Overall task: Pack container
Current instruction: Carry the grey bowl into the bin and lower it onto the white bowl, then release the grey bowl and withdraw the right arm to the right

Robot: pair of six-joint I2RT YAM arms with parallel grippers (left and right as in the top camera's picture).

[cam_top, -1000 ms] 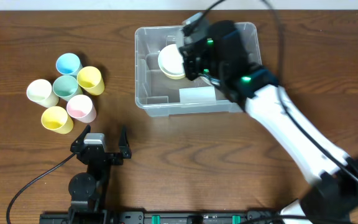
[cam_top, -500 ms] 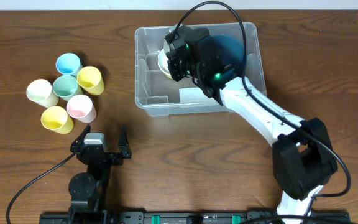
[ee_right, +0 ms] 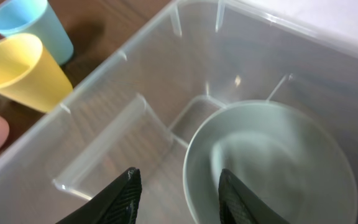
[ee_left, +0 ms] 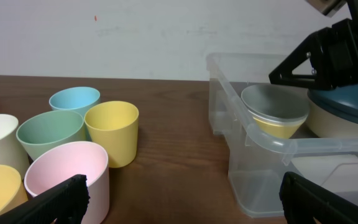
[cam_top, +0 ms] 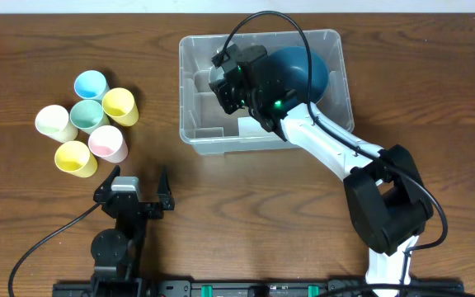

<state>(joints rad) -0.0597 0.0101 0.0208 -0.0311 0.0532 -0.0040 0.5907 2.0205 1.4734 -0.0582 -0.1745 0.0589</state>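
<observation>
The clear plastic container stands at the back middle of the table. My right gripper is down inside its left part. In the right wrist view its fingers are open and straddle the rim of a pale grey-green bowl, one finger inside and one outside. The left wrist view shows that bowl nested on a yellow bowl inside the container. A dark teal bowl lies in the right part. My left gripper rests open and empty near the front.
Several pastel cups stand in a cluster on the left: blue, yellow, green, white, pink and another yellow. A white label shows in the container's front part.
My right gripper has moved left and lower inside the container. The pale bowl seen beside it earlier is now hidden under it from above.
</observation>
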